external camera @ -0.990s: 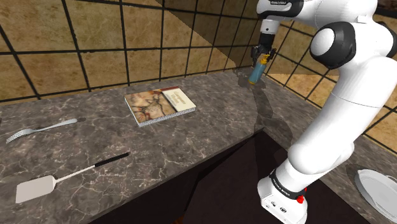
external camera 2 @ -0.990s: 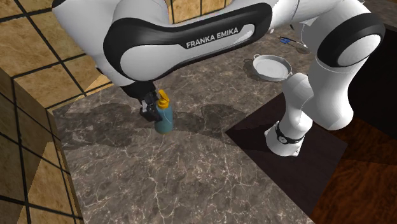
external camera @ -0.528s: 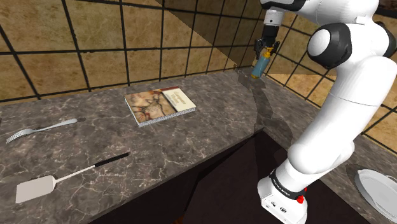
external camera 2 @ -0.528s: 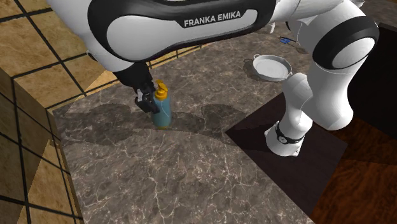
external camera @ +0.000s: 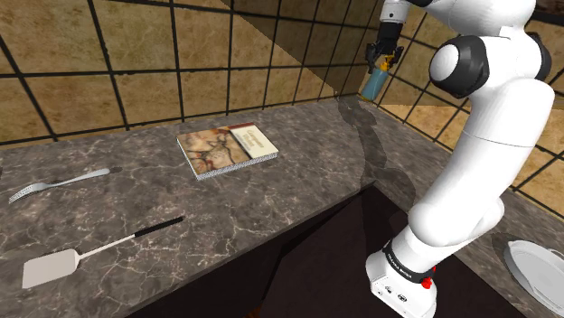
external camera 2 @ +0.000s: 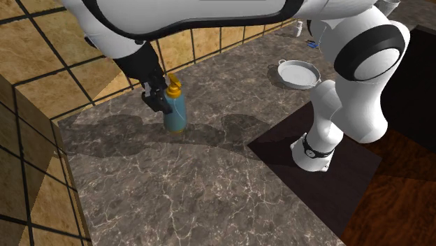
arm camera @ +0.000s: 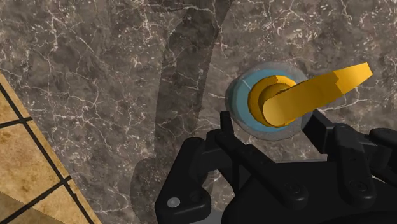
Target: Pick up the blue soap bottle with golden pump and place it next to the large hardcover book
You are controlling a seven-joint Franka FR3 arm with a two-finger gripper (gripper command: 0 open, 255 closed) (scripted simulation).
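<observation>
grip: my gripper [external camera: 380,57] fingers clamp the blue bottle [external camera: 371,84] below its golden pump [arm camera: 305,92] | bottle: upright, seemingly clear of the counter [external camera: 298,181], by the tiled corner [external camera: 346,68] | book [external camera: 226,149]: well apart, toward the shoulder view's left | next: I carry it that way, axis vertical

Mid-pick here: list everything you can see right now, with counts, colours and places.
soap bottle: one, blue with golden pump, held above the counter near the wall corner
book: one, tan and brown cover, flat on the counter
fork: one, silver, on the counter at the shoulder view's left
spatula: one, silver blade and black handle, shoulder view's lower left
pan: one, pale grey, on the counter past the arm's base
counter: one, dark marble
wall: tan tiles, dark grout
arm: one, white with dark joints
gripper: one, black, shut on the bottle's neck
</observation>
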